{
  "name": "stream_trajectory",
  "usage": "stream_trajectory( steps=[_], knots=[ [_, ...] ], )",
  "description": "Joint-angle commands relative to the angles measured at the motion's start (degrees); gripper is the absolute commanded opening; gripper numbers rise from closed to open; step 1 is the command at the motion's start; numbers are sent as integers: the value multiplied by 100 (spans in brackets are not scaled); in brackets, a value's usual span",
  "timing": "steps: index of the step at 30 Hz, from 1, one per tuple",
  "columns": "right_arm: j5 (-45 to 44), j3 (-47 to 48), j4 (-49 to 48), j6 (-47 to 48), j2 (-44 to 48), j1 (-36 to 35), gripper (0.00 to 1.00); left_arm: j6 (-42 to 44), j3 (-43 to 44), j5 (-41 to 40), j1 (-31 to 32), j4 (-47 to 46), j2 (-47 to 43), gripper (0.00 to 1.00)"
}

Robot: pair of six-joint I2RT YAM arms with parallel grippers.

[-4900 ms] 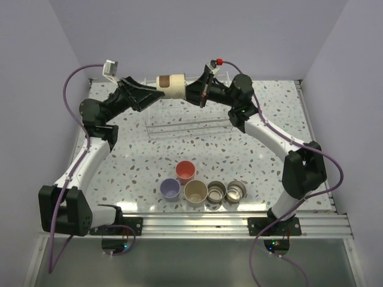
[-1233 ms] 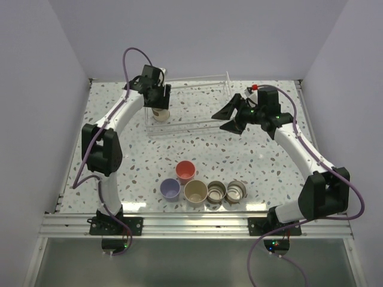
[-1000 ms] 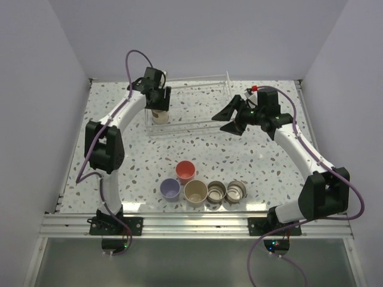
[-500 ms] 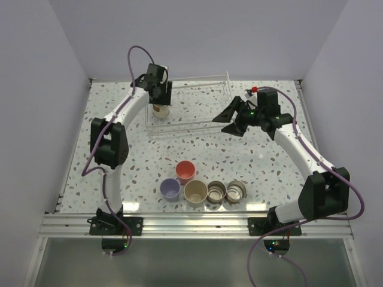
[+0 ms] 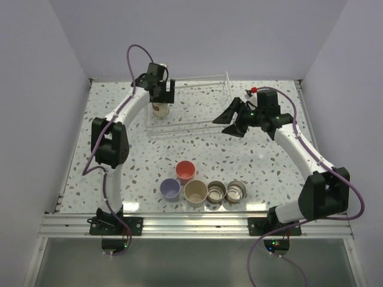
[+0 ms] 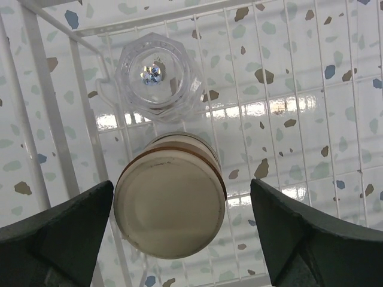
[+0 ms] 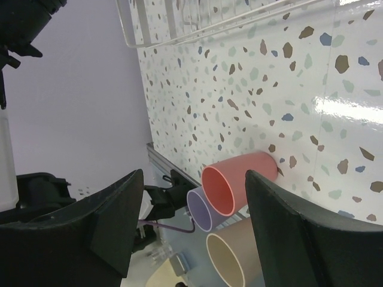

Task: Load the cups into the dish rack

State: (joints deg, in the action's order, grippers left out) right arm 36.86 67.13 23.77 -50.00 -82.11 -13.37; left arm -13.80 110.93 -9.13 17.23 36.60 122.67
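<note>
Five cups are sitting in a cluster on the table (image 5: 119, 161) near the arm bases: a coral cup (image 5: 185, 170) is standing just behind a row made up of a lavender cup (image 5: 170, 189), a beige cup (image 5: 195, 192) and two steel cups (image 5: 216, 192) (image 5: 236, 191), all with their mouths up. The rack (image 5: 191, 128) is lying across the far half of the table, well apart from them.

Two more cups are resting inside the rack at its left end. One is a banded cup (image 6: 169, 206), showing a pale flat end to the left wrist camera and seemingly standing upside down on the wire floor. Just beyond it a tiny clear cup (image 6: 157, 75) is sitting on the same bars, almost touching it.

The left gripper (image 5: 160, 98) is hanging straight over the banded cup with its jaws spread wide. Its fingers (image 6: 57, 230) are flanking the cup without gripping it, and a gap is showing on one side.

The right gripper (image 5: 229, 119) is hovering beside the rack's right end, jaws apart and holding nothing. In its own camera the coral, lavender and beige cups are showing far off between the fingers.
</note>
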Motion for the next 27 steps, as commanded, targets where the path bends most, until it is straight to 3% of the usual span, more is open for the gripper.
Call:
stream_trajectory(
  steps=[1,14,21,27],
  knots=[
    [-56,142,189,166,169,27,72,-87,323,-72,-80,-101,-33,100],
    [-118,90,268,306,230,-8,74,-254,605,306,-80,31,-946,100],
    [-206,-192,321,464,397,-157,74,-360,-254,630,-80,-284,-1948,100],
    [-1601,1063,1717,1896,406,-1430,80,-386,-1037,992,-80,-662,-2985,100]
  ],
)
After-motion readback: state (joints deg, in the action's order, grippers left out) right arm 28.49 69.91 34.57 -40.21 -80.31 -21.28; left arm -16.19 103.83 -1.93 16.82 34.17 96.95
